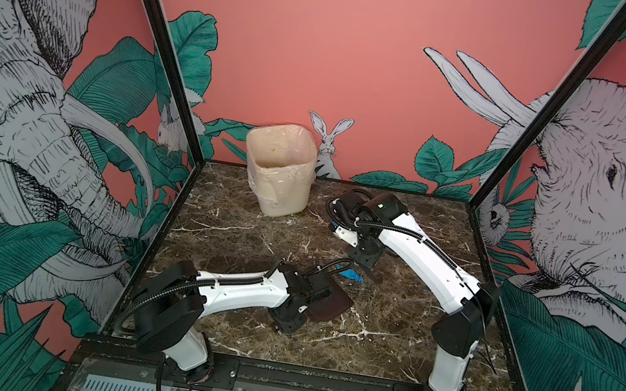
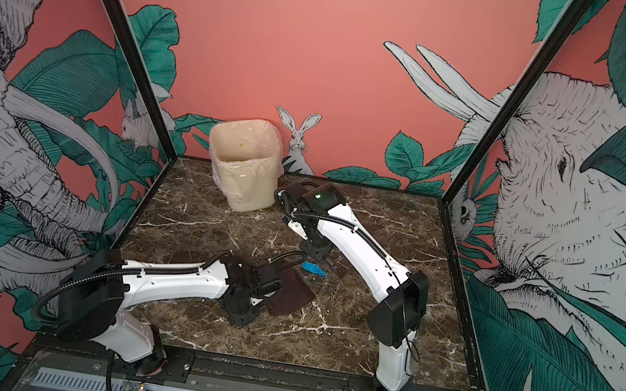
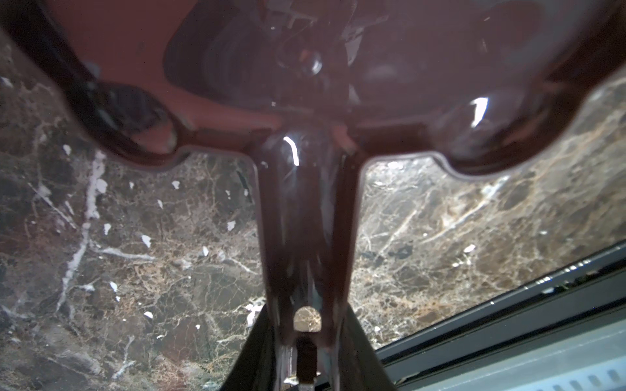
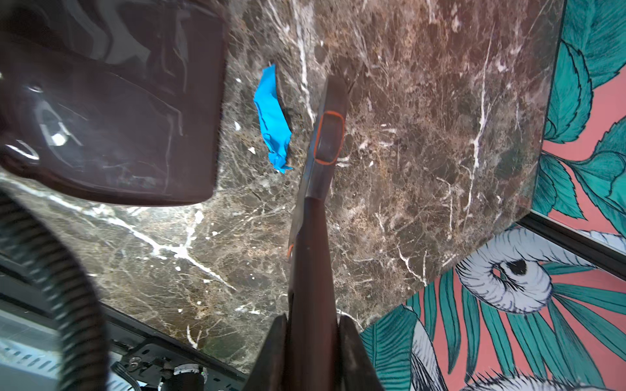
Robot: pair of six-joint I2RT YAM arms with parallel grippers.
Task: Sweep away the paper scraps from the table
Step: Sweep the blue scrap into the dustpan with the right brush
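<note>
A: Hard against the lens in the left wrist view is the glossy dark maroon plastic dustpan (image 3: 301,152), its handle clamped in the left gripper (image 3: 306,352).
B: And the right gripper (image 4: 311,352)?
A: Jaws closed on the stem of a slim dark brown brush with an orange-rimmed inset (image 4: 327,138).
B: Where's the paper?
A: One crumpled bright blue paper scrap (image 4: 272,118) shows, on the dark brown marble-patterned table (image 1: 245,245) out beyond the right jaws, just beside the brush's far end, between it and the pan. Whether others sit in the pan, I can't tell.
B: What might go wrong?
A: The scrap is light; a brisk stroke could flick it past the pan, or under its lip if that edge rides off the table. The tools are close and could knock together.
B: The arms?
A: In both top views the left arm reaches low, forearm near level, wrist bent down. The right forearm stretches far out, wrist folded back down. The cream plastic-lined bin (image 1: 278,174) stands well beyond both jaws.
</note>
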